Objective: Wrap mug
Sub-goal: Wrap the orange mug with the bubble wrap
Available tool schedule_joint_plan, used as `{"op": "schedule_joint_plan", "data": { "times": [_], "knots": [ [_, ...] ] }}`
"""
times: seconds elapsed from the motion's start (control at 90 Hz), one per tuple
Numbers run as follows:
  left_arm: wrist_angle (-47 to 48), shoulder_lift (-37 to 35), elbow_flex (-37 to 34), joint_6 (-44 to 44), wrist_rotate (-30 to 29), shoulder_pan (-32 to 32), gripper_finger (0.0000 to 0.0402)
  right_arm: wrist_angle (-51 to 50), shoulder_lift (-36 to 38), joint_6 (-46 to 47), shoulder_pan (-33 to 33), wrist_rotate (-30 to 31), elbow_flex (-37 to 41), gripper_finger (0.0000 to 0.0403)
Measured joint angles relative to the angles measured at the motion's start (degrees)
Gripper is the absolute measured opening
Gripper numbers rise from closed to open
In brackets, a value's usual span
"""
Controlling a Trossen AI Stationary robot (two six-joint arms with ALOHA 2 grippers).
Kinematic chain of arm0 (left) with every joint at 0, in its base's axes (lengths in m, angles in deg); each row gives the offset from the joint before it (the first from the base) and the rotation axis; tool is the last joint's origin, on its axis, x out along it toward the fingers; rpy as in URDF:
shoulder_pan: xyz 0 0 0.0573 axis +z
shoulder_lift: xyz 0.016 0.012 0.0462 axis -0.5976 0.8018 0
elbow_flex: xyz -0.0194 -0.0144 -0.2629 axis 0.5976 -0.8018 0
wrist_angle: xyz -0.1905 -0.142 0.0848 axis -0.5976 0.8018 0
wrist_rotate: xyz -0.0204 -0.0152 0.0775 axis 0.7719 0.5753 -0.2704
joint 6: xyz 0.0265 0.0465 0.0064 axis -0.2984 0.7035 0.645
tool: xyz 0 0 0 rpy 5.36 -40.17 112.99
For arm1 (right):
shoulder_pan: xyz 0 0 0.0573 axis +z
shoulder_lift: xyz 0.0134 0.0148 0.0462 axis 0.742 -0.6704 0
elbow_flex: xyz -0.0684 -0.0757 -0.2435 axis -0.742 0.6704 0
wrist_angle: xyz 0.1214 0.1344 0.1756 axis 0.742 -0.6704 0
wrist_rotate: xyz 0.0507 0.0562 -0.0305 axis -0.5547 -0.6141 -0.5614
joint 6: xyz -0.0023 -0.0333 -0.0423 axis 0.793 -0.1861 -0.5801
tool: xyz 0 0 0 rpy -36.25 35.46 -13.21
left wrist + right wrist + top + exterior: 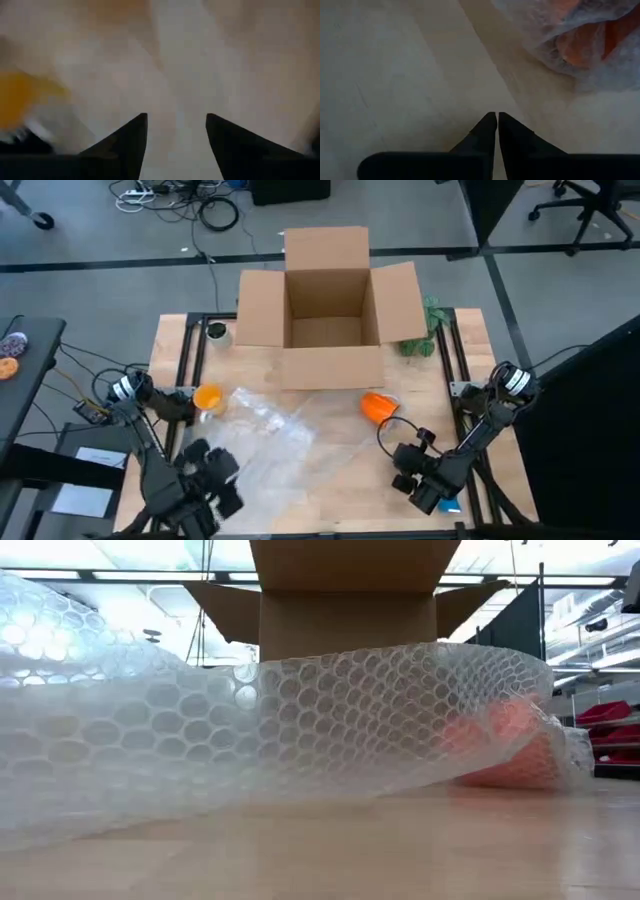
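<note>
Seen from above: pale wooden table (330,470) on a grey floor, open cardboard box (325,305) at its far side, a clear sheet of bubble wrap (265,442) spread across the middle. Mug (379,406) on its side at the sheet's right edge, in front of the box. Right gripper (412,476) on the near side of the mug and slightly to its right, clearly the nearer tool. Left gripper (212,480) over the sheet's near left part, well apart from the mug, with a second orange object (207,397) beyond it near the table's left edge. Mug's long axis not clear from here.

From table height: bubble wrap (250,730) humped across most of the frame, mug (505,745) showing as an orange blur through the wrap at the right, box (345,600) behind. No gripper in sight.

From the left wrist: dark fingers (127,145) spread apart, nothing between them, blurred wrap beyond.

From the right wrist: fingers (487,135) pressed tip to tip, holding nothing, over bare table; mug (592,42) ahead and off to one side, partly veiled by wrap (545,30).

No brand, label or writing readable anywhere.
</note>
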Motion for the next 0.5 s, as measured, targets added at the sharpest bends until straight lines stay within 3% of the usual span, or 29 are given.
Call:
{"op": "schedule_joint_plan", "data": {
  "times": [0.056, 0.133, 0.389, 0.5],
  "knots": [
    [-0.13, -0.82, -1.77, 0.85, 0.02, 4.33, 0.0186, 0.64, 0.0, 0.0, 0.0, 0.03, 0.0, 0.0],
    [-0.06, -1.1, -2.87, 5.64, 6.05, 12.31, 0.0187, 1.15, -0.02, 0.0, 0.0, 0.01, 0.0, 0.0],
    [-4.3, -1.12, -3.16, 53.84, 26.2, 32.34, 0.0189, 2.08, -0.04, -0.26, 0.0, -1.52, 0.0, 0.0],
    [-3.11, -1.14, -3.17, 64.63, 34.12, 37.78, 0.0188, 2.15, -0.07, -1.0, 0.02, -1.6, 0.0, 0.0]
  ]
}}
